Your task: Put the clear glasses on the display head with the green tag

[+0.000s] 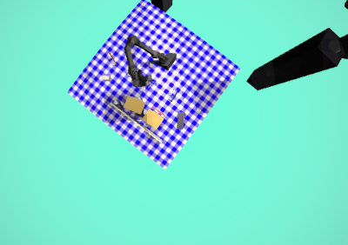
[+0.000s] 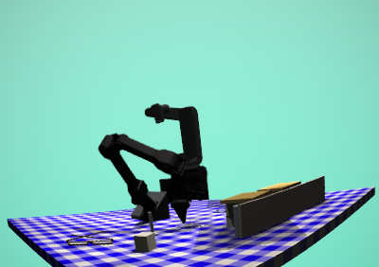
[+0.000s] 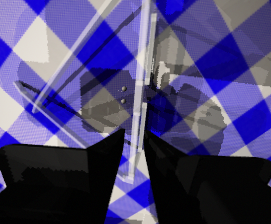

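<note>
The clear glasses point(image 3: 138, 95) lie low over the checked cloth in the wrist view, with the long front bar running up the picture and a temple slanting away to the left. My gripper point(image 3: 134, 133) is partly open. Its fingertips stand on either side of the lower front bar, with a narrow gap visible at the left; no firm grip shows. Two display heads show as tan-topped blocks, one at the left point(image 1: 134, 104) and one at the right point(image 1: 153, 119). The green tag is not visible, so I cannot tell which head bears it.
A long upright panel point(image 2: 279, 207) stands in front of the heads. Red-and-white marking point(image 1: 158, 111) shows beside the right head. A dark slab point(image 1: 181, 120) lies farther right. A small pale block point(image 2: 145, 242) and dark-rimmed glasses point(image 2: 90, 241) are near the table's front in the exterior view.
</note>
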You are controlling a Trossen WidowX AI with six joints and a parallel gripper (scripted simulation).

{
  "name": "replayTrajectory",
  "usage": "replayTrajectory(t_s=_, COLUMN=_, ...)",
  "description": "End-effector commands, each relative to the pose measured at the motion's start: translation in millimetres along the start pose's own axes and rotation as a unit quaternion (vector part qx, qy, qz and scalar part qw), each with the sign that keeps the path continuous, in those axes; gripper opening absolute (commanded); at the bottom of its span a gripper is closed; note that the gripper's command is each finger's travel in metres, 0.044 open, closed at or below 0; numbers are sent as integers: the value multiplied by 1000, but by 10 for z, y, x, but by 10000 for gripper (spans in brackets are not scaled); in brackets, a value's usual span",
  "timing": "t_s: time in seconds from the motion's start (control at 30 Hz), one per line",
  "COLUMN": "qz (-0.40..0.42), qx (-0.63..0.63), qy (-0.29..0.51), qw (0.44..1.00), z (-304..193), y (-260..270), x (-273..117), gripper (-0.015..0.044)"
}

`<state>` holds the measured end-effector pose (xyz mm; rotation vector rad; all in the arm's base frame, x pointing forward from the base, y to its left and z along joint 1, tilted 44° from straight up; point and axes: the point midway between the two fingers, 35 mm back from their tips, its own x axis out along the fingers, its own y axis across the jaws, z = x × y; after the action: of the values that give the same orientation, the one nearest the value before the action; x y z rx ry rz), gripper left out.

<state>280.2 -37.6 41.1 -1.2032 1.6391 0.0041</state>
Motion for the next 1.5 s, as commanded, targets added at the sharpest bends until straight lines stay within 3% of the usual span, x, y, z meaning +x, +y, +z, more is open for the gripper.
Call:
replayTrajectory(t_s=0.0, qz=0, qx=1, qy=0, qw=1000, z=1, y=-4, x=-1, gripper=73)
replayTrajectory(t_s=0.37, qz=0, qx=1, qy=0, qw=1000, z=1, y=-4, x=-1, gripper=0)
replayTrajectory(t_s=0.57, qz=0, qx=1, qy=-1, qw=1000, z=7, y=-6, x=-28, gripper=0)
replayTrajectory(t_s=1.23, qz=1, qx=-1, qy=0, qw=1000, z=60, y=-21, x=-999, gripper=0)
replayTrajectory(t_s=1.47, qz=4, qx=15, qy=-2, qw=1000, z=8, y=-117, x=-1028, gripper=0)
